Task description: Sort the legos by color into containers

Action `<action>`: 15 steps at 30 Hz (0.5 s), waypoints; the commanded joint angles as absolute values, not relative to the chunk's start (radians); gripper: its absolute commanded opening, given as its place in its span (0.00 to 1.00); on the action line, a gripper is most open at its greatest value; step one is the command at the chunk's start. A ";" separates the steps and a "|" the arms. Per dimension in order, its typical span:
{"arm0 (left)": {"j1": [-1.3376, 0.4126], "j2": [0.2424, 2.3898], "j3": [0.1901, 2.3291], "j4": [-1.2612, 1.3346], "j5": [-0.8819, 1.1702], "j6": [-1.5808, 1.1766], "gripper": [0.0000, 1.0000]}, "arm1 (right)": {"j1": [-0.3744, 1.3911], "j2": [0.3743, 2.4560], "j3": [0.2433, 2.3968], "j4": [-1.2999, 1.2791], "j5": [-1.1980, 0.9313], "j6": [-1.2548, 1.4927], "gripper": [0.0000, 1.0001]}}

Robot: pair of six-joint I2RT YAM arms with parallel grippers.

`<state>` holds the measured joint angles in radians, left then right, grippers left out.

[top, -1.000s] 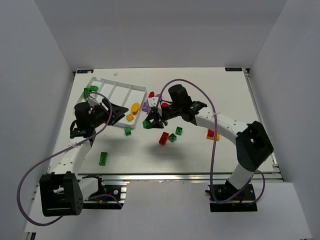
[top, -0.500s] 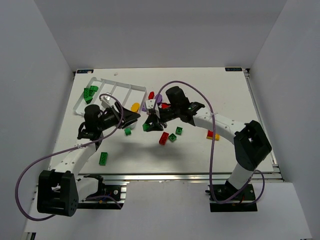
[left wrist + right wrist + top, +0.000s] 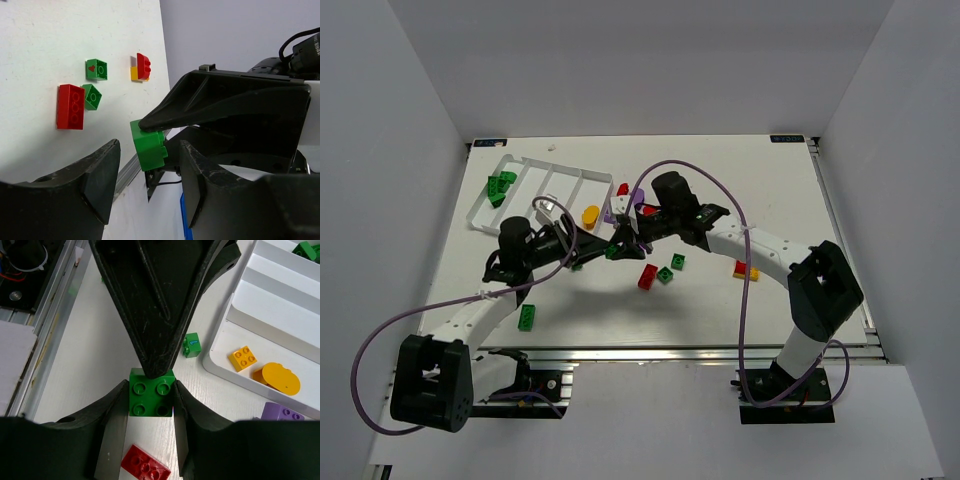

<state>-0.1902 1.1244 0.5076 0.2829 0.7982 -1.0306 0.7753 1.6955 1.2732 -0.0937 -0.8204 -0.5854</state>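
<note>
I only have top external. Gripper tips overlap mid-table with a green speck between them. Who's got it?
Observer: Right wrist view: the right gripper is clamped on a green square four-stud plastic brick, one finger on each side.
Operator: Left closed on it too?
Observer: No. Left wrist view: the left gripper straddles the brick with a gap showing on both sides.
Operator: Stud orientation?
Observer: Studs face the right wrist camera.
</note>
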 commanded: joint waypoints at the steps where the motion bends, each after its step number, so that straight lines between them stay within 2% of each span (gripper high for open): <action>1: -0.204 1.127 0.502 0.314 0.808 -1.028 0.60 | 0.778 1.686 1.292 -0.043 -0.819 -0.571 0.00; 10: -0.245 1.170 0.514 0.344 0.804 -1.035 0.59 | 0.778 1.678 1.281 -0.023 -0.821 -0.557 0.00; 15: -0.256 1.186 0.515 0.359 0.799 -1.040 0.53 | 0.781 1.677 1.281 -0.015 -0.822 -0.552 0.00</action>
